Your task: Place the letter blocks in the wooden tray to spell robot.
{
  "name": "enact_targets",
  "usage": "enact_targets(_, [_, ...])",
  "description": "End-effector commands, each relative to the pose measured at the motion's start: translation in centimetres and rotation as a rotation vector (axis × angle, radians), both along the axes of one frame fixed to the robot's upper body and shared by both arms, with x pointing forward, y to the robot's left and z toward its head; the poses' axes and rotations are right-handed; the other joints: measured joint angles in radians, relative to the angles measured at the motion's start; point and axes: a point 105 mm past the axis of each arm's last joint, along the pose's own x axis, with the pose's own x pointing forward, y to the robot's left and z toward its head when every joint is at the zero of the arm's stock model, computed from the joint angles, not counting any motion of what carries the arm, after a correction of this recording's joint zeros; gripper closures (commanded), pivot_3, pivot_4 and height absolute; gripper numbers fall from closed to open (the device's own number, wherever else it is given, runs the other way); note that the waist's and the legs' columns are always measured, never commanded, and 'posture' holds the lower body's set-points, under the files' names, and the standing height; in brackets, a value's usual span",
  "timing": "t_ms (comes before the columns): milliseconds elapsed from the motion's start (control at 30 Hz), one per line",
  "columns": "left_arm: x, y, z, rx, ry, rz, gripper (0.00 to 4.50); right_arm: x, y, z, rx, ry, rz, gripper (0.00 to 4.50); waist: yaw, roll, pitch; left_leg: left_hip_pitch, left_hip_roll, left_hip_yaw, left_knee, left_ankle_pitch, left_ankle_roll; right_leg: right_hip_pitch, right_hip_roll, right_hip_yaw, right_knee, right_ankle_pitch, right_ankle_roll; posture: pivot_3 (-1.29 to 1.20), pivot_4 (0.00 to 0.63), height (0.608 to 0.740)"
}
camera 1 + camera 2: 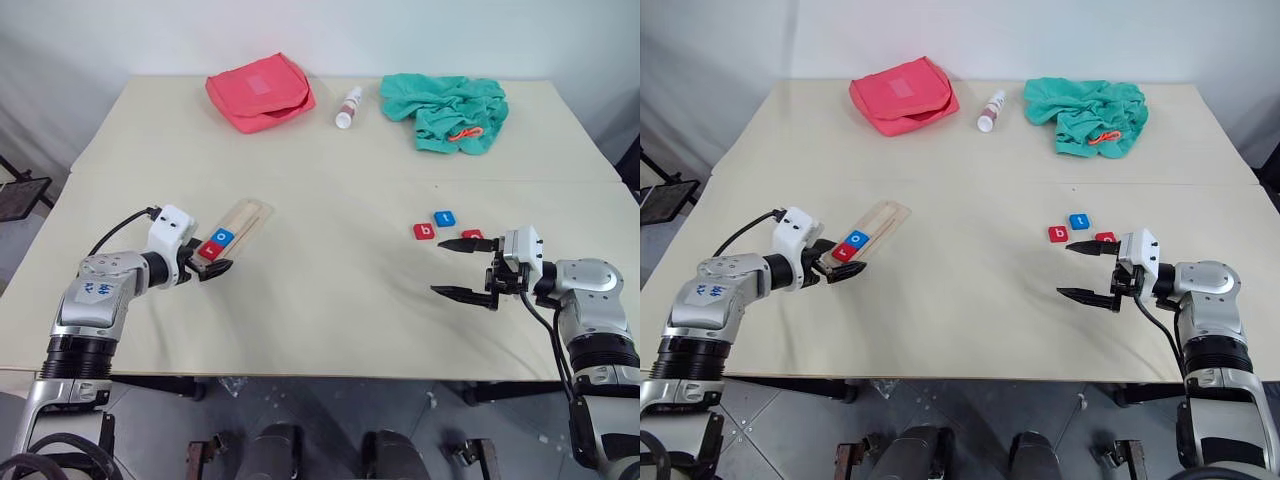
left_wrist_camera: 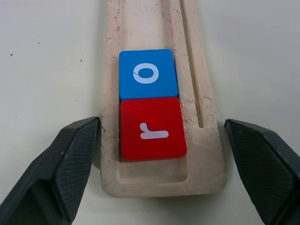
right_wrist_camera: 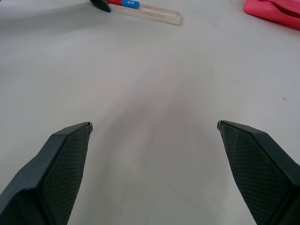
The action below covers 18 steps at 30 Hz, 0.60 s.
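Resting on table [image 1: 320,300]: everything below.
Wooden tray [image 1: 243,216]: near my left side, holding red r [image 2: 151,127] and blue o [image 2: 147,74] touching.
Left gripper [image 1: 207,262]: mine, wide, straddling tray's end.
Right gripper [image 1: 462,268]: mine, wide, empty.
Loose blocks: b [image 1: 424,231], t [image 1: 444,217], a red one [image 1: 472,236], just beside my right gripper.

My left gripper [image 2: 159,154] reaches forward, tipped slightly downward with its fingers spread apart, while my right gripper [image 1: 462,268] points inward across my front, nearly level, its two black fingers wide apart and holding nothing.
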Motion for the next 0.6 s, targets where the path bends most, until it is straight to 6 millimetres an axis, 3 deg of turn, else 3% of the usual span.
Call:
enact_targets(33, [-0.6, 0.3, -2.7, 0.025, 0.096, 0.019, 1.09, 0.1, -0.4, 1.2, -0.003, -0.054, -0.011, 0.00, 0.000, 0.000, 0.000, 0.000, 0.000, 0.000, 0.000, 0.000, 0.000, 0.000, 0.000, 0.000, 0.000, 0.000, 0.000, 0.00, 0.150, 0.740])
enact_targets(100, [-0.5, 0.0, -2.4, 0.017, 0.076, 0.003, 1.10, 0.2, -0.4, 1.3, -0.004, -0.055, -0.016, 0.00, 0.001, 0.000, 0.000, 0.000, 0.000, 0.000, 0.000, 0.000, 0.000, 0.000, 0.000, 0.000, 0.000, 0.000, 0.000, 0.00, 0.150, 0.740])
enact_targets(267, [-0.8, -3.0, 0.8, 0.002, -0.164, -0.233, 1.10, 0.2, -0.7, 1.5, -0.001, -0.054, -0.025, 0.00, 0.003, 0.000, 0.000, 0.000, -0.001, 0.000, 0.000, 0.000, 0.000, 0.000, -0.001, 0.000, 0.000, 0.000, 0.000, 0.00, 0.150, 0.740])
enact_targets(467, [-1.4, -5.2, 1.6, -0.015, -0.187, -0.379, 1.10, -0.2, -1.1, 1.4, -0.008, -0.032, -0.025, 0.00, 0.000, 0.000, 0.000, -0.002, -0.001, 0.000, 0.000, 0.000, 0.000, -0.001, -0.001, -0.001, -0.001, 0.000, 0.000, 0.00, 0.150, 0.740])
enact_targets(600, [-1.9, -9.3, 2.8, 0.029, -0.228, -0.634, 1.10, -0.6, -1.8, 1.4, -0.012, -0.038, -0.060, 0.00, 0.008, -0.001, 0.001, -0.002, -0.001, -0.001, 0.000, 0.000, 0.000, -0.001, -0.001, -0.002, -0.001, 0.000, 0.000, 0.00, 0.150, 0.740])
